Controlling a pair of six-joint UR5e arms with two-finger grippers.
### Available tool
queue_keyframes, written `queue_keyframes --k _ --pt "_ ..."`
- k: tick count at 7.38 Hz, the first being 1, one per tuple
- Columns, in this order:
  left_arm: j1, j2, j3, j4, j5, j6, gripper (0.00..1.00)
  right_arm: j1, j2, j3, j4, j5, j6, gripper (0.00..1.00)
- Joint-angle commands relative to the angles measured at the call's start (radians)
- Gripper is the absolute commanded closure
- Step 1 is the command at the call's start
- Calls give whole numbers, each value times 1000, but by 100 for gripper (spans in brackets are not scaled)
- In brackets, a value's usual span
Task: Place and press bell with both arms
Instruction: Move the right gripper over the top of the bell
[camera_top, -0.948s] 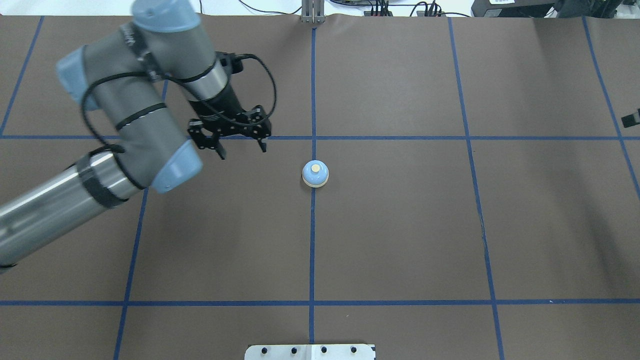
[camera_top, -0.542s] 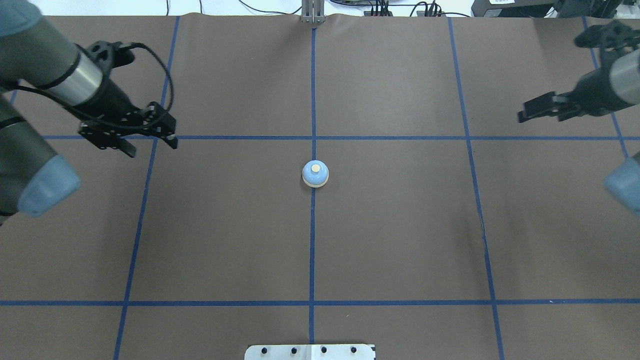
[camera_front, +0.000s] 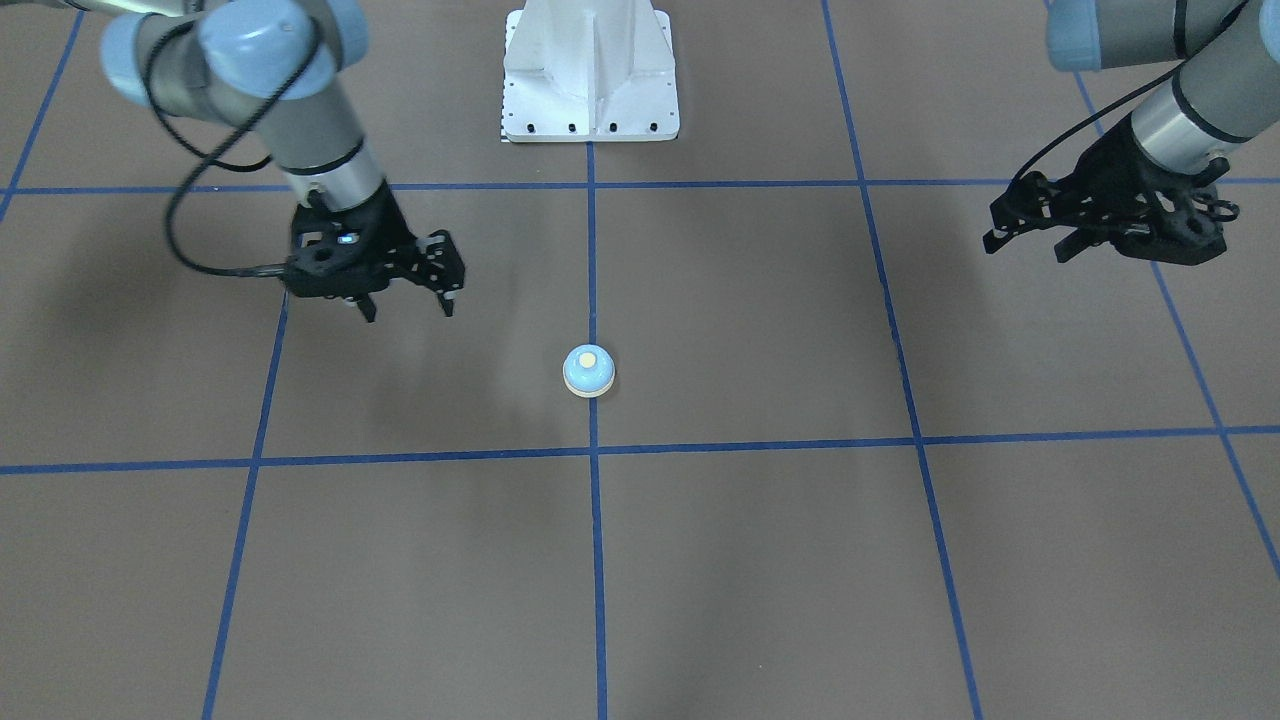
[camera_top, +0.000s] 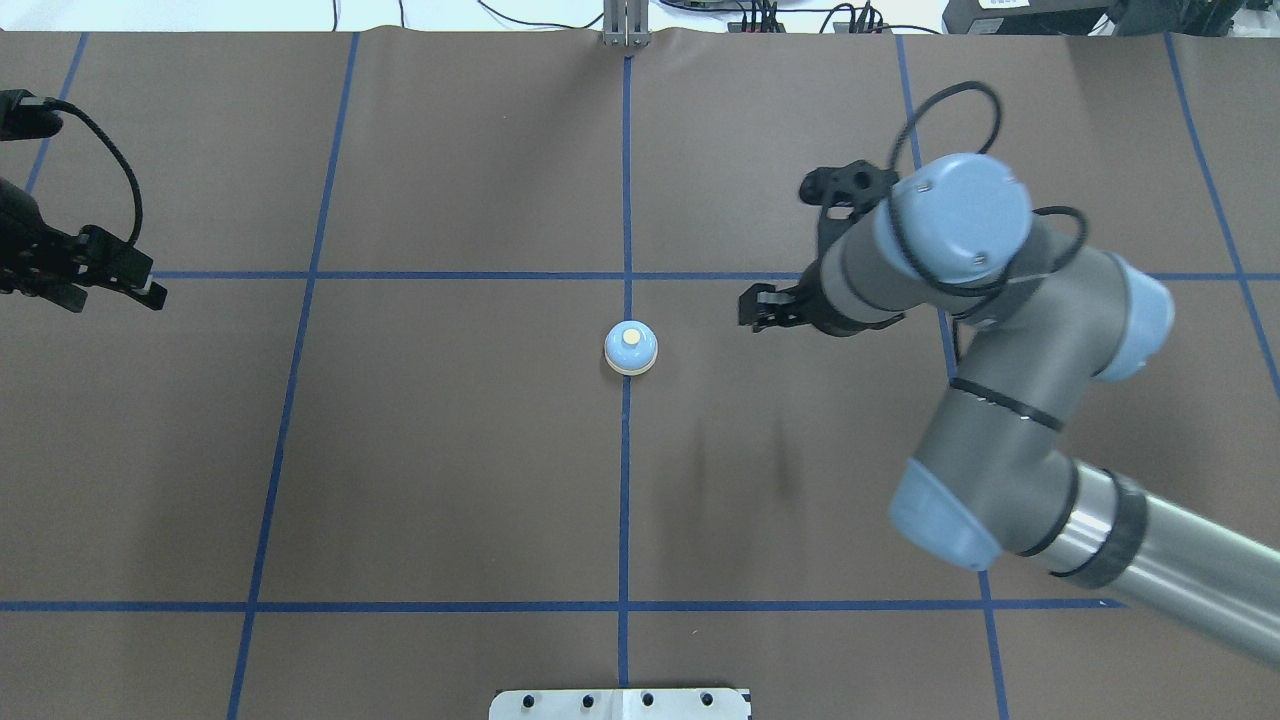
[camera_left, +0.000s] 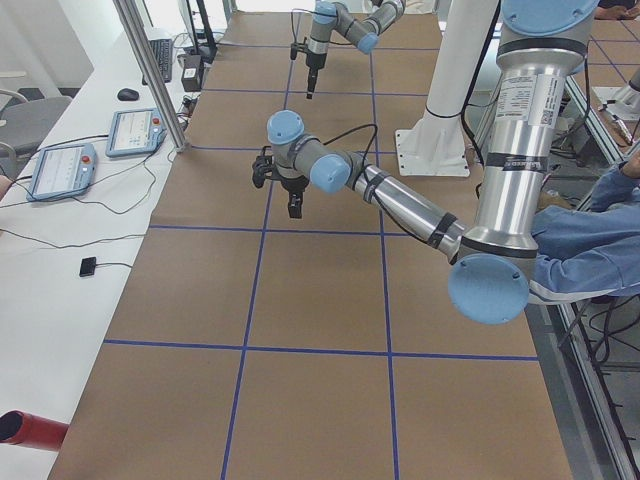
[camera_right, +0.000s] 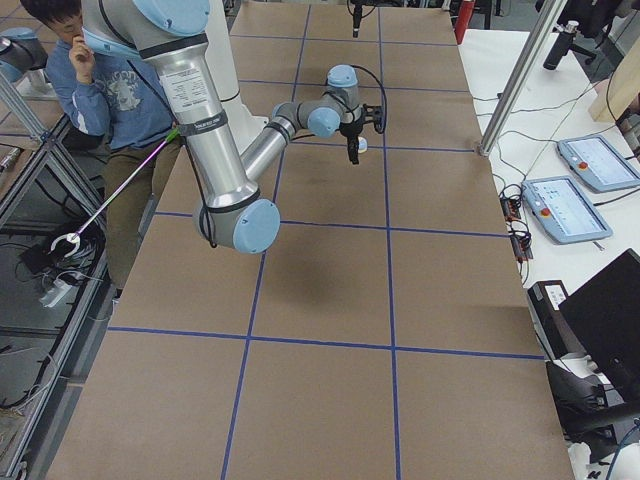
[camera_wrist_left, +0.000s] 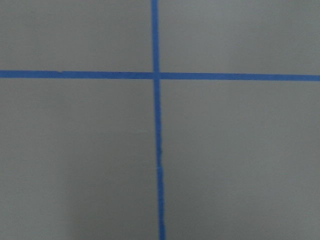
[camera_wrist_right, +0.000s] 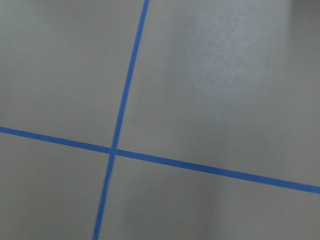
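The bell (camera_top: 631, 348), a light-blue dome with a cream base ring and cream button, stands upright on the table's (camera_top: 450, 450) middle tape line (camera_top: 624, 480). The right arm (camera_top: 1000, 330) folds in, its gripper (camera_front: 407, 310) near the bell but not touching it, fingers spread and empty. The left gripper (camera_front: 1025, 250) hangs well apart, also spread and empty.

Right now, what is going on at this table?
A small blue bell stands free on the table, held by nothing. The right gripper hovers open near it. The left gripper is open too, far off to the side. The bell seems placed; no gripper is pressing it yet.
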Motion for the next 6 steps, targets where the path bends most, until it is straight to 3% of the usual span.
queue_keyframes --k 1,4,6 --pt "-28 28 -3 0 -1 46 8 -77 169 -150 -52 -33 22 100" --pt "-28 34 -3 0 7 46 6 -77 353 -381 -52 -31 24 100" --pt "-28 35 -3 0 9 46 5 -79 357 -397 -48 -25 31 100"
